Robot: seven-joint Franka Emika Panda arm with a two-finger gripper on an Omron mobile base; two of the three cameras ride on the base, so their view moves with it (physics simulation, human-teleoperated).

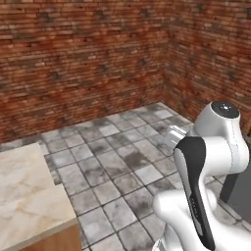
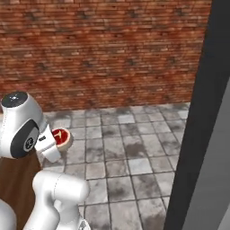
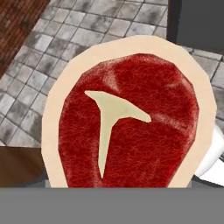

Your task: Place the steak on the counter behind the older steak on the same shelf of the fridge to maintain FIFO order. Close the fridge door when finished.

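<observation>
The steak (image 3: 127, 122) looms close in the hand view: bright red with a pale T-shaped streak and a cream fat rim. It hides the fingertips. In the right base view the steak (image 2: 61, 137) hangs in the air over the tiled floor at the tip of my gripper (image 2: 55, 140), which is shut on it. The beige marbled counter (image 1: 24, 196) lies at the lower left of the left base view, away from the hand. A tall dark grey panel, the fridge door (image 2: 202, 134), stands at the right edge. The older steak and the shelf are out of view.
Grey tiled floor (image 1: 117, 166) stretches to red brick walls (image 1: 88, 59) that meet in a corner. A brown wooden surface (image 2: 13, 179) sits low on the left beside my arm. A dark grey block (image 1: 240, 191) stands behind the arm at the right.
</observation>
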